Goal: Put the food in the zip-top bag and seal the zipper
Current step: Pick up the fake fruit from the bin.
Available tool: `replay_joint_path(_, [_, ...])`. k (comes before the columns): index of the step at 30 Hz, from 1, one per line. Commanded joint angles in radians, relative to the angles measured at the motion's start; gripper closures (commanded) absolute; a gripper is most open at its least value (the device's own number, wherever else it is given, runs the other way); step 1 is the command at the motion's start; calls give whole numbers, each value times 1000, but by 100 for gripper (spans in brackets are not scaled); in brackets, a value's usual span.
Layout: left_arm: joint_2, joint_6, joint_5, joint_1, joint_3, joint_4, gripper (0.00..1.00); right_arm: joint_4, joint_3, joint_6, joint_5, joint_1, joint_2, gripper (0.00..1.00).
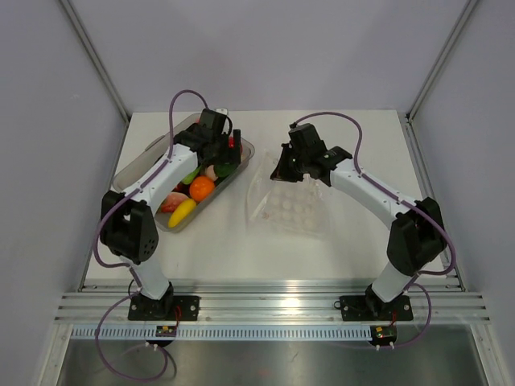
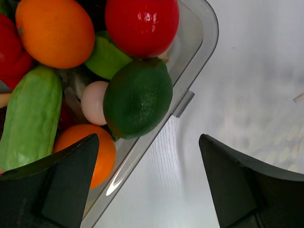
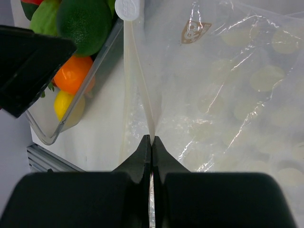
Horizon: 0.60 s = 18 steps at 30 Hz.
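At the table's left, my left gripper [image 2: 149, 137] hangs over the clear tray [image 2: 197, 45], its fingers [image 2: 52, 190] spread wide with nothing between them. It sits above the tray's right wall, just beside a dark green lime-like piece [image 2: 137, 97].

All the food lies heaped in that tray. A glossy red piece [image 2: 141, 23] and an orange one [image 2: 54, 31] lie beyond the lime. A pale green cucumber shape [image 2: 31, 118] is on the left, and a small peach-pink piece [image 2: 94, 102] touches the lime's side. A second orange piece [image 2: 92, 152] is partly hidden behind my left finger, and the overhead view shows a yellow piece [image 1: 183, 212] at the tray's near end.

Right of the tray, the crinkled zip-top bag [image 3: 228, 42] is held up off the table at its edge by my right gripper, with a pattern of pale round dots on the plastic. No food is inside it. My right gripper [image 3: 152, 138] is clamped tight on the zipper [image 3: 145, 95], the whitish strip running away from the fingertips along the bag's left edge toward the clear tray's corner. I cannot tell from these views whether the strip is pressed closed along its length.
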Motion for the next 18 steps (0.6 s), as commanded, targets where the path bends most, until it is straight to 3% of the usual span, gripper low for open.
replay_joint_path(1, [73,70,-26,22,107,-16,10,20,10,7,8,8,-67,100])
replay_joint_path(13, [191,145,39,42,136,-15,14,11,-7,12,14,11,-92,100])
replay_joint_path(18, [227,147,71,42,148,-13,23,4,-1,12,18,14,-90,100])
